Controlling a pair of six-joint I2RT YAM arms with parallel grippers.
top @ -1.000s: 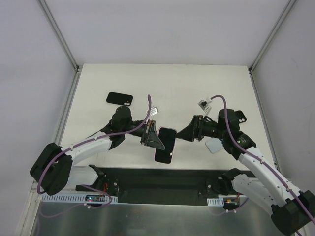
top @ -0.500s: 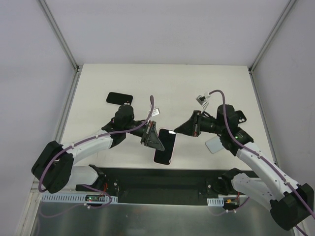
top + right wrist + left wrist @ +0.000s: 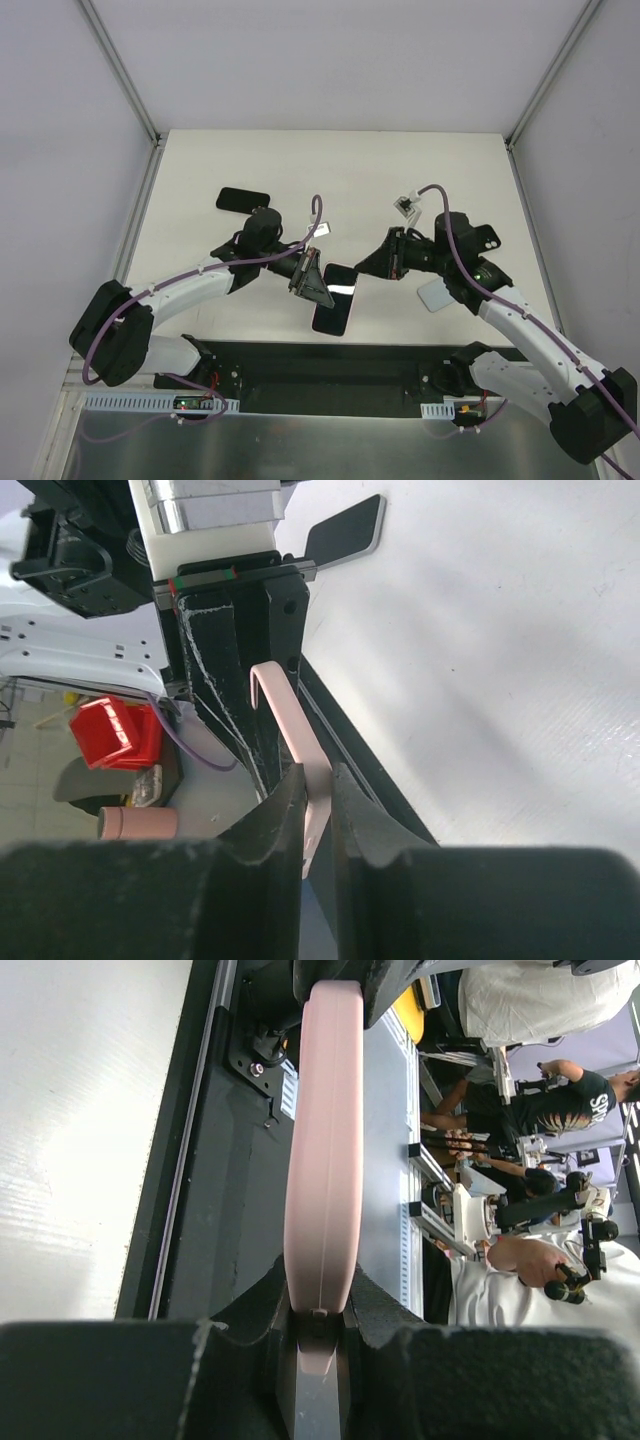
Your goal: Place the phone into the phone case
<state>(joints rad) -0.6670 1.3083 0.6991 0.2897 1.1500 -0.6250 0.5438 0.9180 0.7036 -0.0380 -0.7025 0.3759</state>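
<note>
A pink phone case (image 3: pixel 334 303) hangs tilted above the table's front edge. The glossy black face inside its rim looks like the phone. My left gripper (image 3: pixel 312 281) is shut on its left long edge; in the left wrist view the pink side wall (image 3: pixel 322 1140) runs up from between the fingers (image 3: pixel 320 1295). My right gripper (image 3: pixel 366 267) is shut on the upper right corner. In the right wrist view the thin pink edge (image 3: pixel 290 715) with its hooked end sits between the jaws (image 3: pixel 318 780).
A black flat slab with a camera hole (image 3: pixel 243 200) lies at the back left, also seen as a dark slab (image 3: pixel 345 528). A second black slab (image 3: pixel 487 236) and a pale one (image 3: pixel 437 295) lie under the right arm. The black base rail (image 3: pixel 330 365) runs along the near edge.
My right gripper has moved left onto the pink case and shut on its corner. The left gripper has kept its hold and stayed nearly in place with the case.
</note>
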